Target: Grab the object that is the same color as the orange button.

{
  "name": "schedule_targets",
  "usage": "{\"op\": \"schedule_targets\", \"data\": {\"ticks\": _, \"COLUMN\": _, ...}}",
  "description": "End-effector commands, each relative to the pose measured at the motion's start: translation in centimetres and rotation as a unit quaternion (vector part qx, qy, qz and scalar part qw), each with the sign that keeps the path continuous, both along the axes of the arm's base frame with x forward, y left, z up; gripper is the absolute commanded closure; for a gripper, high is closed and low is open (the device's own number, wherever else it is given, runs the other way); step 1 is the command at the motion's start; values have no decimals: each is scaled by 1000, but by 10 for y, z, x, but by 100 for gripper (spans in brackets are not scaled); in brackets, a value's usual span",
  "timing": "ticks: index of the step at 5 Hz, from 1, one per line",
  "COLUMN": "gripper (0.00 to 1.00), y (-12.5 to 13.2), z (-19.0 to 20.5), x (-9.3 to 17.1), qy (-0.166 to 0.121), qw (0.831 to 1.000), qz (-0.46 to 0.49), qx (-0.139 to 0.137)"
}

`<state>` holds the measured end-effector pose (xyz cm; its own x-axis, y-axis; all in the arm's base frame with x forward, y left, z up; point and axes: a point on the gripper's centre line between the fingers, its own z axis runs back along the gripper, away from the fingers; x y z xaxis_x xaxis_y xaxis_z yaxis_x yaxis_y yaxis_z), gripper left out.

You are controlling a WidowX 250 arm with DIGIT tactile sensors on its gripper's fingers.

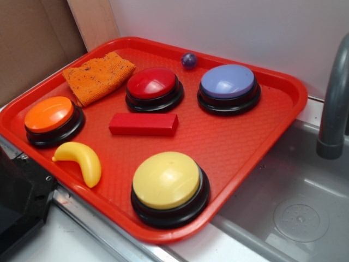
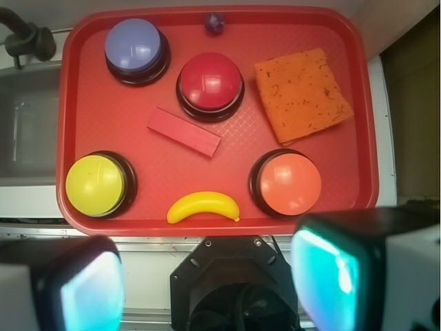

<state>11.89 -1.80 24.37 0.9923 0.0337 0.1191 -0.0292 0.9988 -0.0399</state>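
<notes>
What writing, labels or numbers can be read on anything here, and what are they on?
None can be read in either view.
The buttons, orange, red, yellow and purple-blue, have plain domes.
The orange cloth, banana, red block and tray carry no print.

In the wrist view the orange cloth (image 2: pixel 303 93) is lying uncovered at the upper right of the red tray (image 2: pixel 76 83), with the red button (image 2: pixel 209 84) crowding its left edge, the orange button (image 2: pixel 288 183) sitting just below, and the tray rim hemming its right side.
</notes>
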Motion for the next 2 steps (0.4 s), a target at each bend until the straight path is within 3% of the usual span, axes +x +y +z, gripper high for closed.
{"op": "schedule_targets", "data": {"ticks": 1, "gripper": 0, "y": 0, "z": 0, "x": 0, "qy": 0, "qw": 1000, "qz": 0, "qx": 0}}
{"op": "schedule_targets", "data": {"ticks": 2, "gripper": 0, "y": 15, "z": -17, "x": 8, "qy": -37, "qw": 994, "qz": 103, "qx": -28}}
